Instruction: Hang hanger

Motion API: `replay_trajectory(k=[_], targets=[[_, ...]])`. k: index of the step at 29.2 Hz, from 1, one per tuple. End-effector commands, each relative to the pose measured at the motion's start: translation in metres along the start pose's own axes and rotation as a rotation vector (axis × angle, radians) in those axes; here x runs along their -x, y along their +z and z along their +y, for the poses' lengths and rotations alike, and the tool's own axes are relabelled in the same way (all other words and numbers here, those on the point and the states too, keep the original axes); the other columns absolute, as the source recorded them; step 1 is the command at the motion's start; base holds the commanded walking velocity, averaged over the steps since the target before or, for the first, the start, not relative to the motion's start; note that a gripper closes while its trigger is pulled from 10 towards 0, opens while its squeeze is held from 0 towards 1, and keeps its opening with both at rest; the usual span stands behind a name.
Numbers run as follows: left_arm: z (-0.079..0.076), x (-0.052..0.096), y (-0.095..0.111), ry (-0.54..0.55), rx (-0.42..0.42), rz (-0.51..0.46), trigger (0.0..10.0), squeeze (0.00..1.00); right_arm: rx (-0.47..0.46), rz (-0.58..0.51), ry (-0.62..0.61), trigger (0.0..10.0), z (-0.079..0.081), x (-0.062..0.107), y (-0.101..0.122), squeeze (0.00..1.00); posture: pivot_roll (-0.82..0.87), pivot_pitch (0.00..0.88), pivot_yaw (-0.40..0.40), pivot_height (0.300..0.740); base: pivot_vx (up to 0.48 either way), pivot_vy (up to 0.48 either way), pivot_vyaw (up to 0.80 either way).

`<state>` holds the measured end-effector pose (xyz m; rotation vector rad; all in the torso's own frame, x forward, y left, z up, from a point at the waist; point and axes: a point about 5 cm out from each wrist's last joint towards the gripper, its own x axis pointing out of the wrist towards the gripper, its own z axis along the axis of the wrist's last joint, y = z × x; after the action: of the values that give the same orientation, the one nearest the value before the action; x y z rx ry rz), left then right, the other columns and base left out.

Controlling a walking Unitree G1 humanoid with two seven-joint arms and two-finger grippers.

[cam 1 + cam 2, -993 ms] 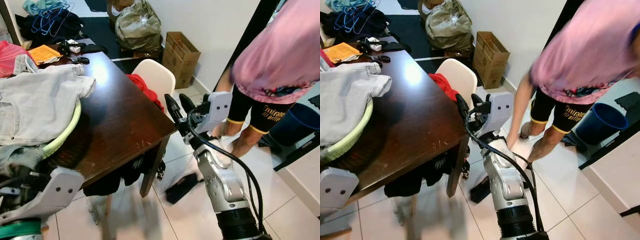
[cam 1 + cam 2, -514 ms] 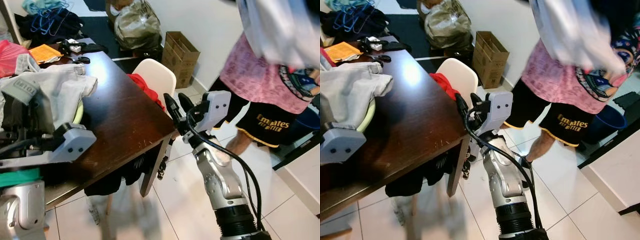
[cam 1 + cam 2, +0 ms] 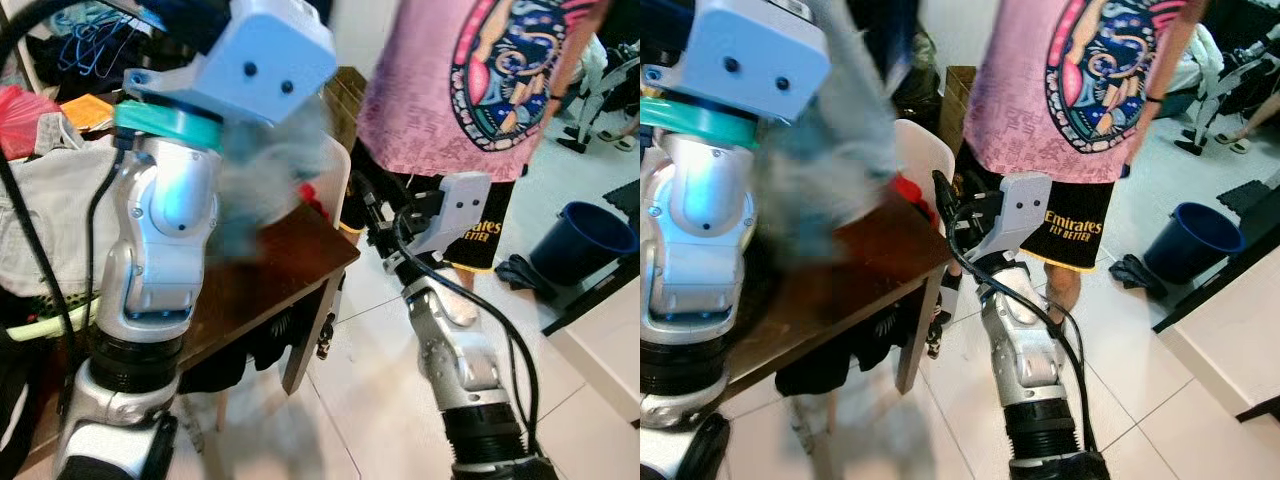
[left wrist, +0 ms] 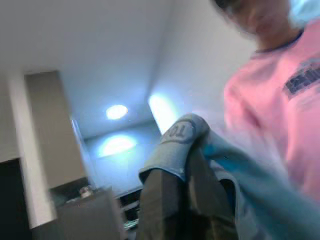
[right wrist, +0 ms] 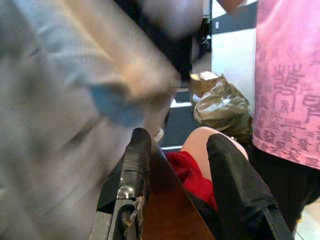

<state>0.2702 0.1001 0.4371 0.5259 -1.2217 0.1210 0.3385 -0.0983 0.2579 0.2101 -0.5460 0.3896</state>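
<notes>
The left end effector (image 4: 185, 200) is shut tight on a pale gray garment (image 4: 175, 145), lifted high above the worktop (image 3: 290, 270). The right end effector (image 5: 180, 170) is open and empty. Blue hangers (image 3: 95, 35) still lie far back, so hanging is not started.

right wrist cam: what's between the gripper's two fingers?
Right gripper is open; between its fingers show the brown table corner, red cloth and the white chair back.
</notes>
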Motion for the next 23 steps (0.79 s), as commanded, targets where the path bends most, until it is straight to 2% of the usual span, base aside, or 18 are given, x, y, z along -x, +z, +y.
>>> replay_trajectory(k=[1, 2, 4, 6, 7, 8, 9, 10, 11, 12, 13, 18, 20, 22, 23], targets=[[-0.004, -0.004, 0.004, -0.050, 0.167, 0.014, 10.0, 0.00, 0.026, -0.012, -0.036, 10.0, -0.008, 0.007, 0.002, 0.00, 0.02, 0.079, -0.011, 0.740, 0.000, 0.000, 0.00], [-0.004, -0.004, 0.004, -0.050, 0.167, 0.014, 10.0, 0.00, 0.026, -0.012, -0.036, 10.0, -0.008, 0.007, 0.002, 0.00, 0.02, 0.079, -0.011, 0.740, 0.000, 0.000, 0.00], [-0.025, 0.028, -0.026, -0.176, 0.249, 0.227, 10.0, 0.00, 0.072, -0.010, -0.066, 10.0, -0.013, 0.013, 0.004, 0.00, -0.01, 0.088, 0.003, 0.740, 0.000, 0.000, 0.00], [-0.025, 0.028, -0.026, -0.176, 0.249, 0.227, 10.0, 0.00, 0.072, -0.010, -0.066, 10.0, -0.013, 0.013, 0.004, 0.00, -0.01, 0.088, 0.003, 0.740, 0.000, 0.000, 0.00], [-0.033, 0.055, -0.042, -0.213, 0.265, 0.348, 10.0, 0.00, 0.119, -0.003, -0.087, 10.0, -0.017, 0.017, 0.004, 0.00, -0.02, 0.096, 0.006, 0.740, 0.000, 0.000, 0.00], [-0.038, 0.080, -0.047, -0.239, 0.281, 0.425, 10.0, 0.00, 0.155, -0.001, -0.107, 10.0, -0.021, 0.021, 0.005, 0.00, -0.02, 0.103, 0.010, 0.740, 0.000, 0.000, 0.00], [-0.038, 0.080, -0.047, -0.239, 0.281, 0.425, 10.0, 0.00, 0.155, -0.001, -0.107, 10.0, -0.021, 0.021, 0.005, 0.00, -0.02, 0.103, 0.010, 0.740, 0.000, 0.000, 0.00], [-0.041, 0.100, -0.043, -0.268, 0.298, 0.459, 10.0, 0.00, 0.186, -0.006, -0.134, 10.0, -0.026, 0.024, 0.008, 0.00, -0.02, 0.108, 0.011, 0.740, 0.000, 0.000, 0.00], [-0.041, 0.100, -0.043, -0.268, 0.298, 0.459, 10.0, 0.00, 0.186, -0.006, -0.134, 10.0, -0.026, 0.024, 0.008, 0.00, -0.02, 0.108, 0.011, 0.740, 0.000, 0.000, 0.00], [-0.042, 0.111, -0.039, -0.295, 0.302, 0.460, 10.0, 0.00, 0.206, -0.012, -0.166, 10.0, -0.030, 0.026, 0.010, 0.00, -0.02, 0.110, 0.011, 0.740, 0.000, 0.000, 0.00], [-0.043, 0.115, -0.036, -0.313, 0.313, 0.454, 10.0, 0.00, 0.213, -0.018, -0.189, 10.0, -0.033, 0.026, 0.011, 0.00, -0.02, 0.112, 0.012, 0.740, 0.000, 0.000, 0.00], [-0.043, 0.114, -0.035, -0.321, 0.319, 0.448, 10.0, 0.00, 0.218, -0.021, -0.209, 10.0, -0.035, 0.025, 0.012, 0.00, -0.02, 0.112, 0.012, 0.740, 0.000, 0.000, 0.00], [-0.043, 0.108, -0.038, -0.325, 0.346, 0.443, 10.0, 0.00, 0.203, -0.024, -0.248, 10.0, -0.038, 0.023, 0.013, 0.00, -0.03, 0.114, 0.016, 0.740, 0.000, 0.000, -0.80], [-0.043, 0.108, -0.038, -0.325, 0.346, 0.443, 10.0, 0.00, 0.203, -0.024, -0.248, 10.0, -0.038, 0.023, 0.013, 0.00, -0.03, 0.114, 0.016, 0.740, 0.000, 0.000, -0.80], [-0.042, 0.106, -0.038, -0.328, 0.372, 0.450, 10.0, 0.00, 0.196, -0.027, -0.264, 10.0, -0.040, 0.024, 0.014, 0.00, -0.03, 0.114, 0.016, 0.740, 0.000, 0.000, -0.80]])
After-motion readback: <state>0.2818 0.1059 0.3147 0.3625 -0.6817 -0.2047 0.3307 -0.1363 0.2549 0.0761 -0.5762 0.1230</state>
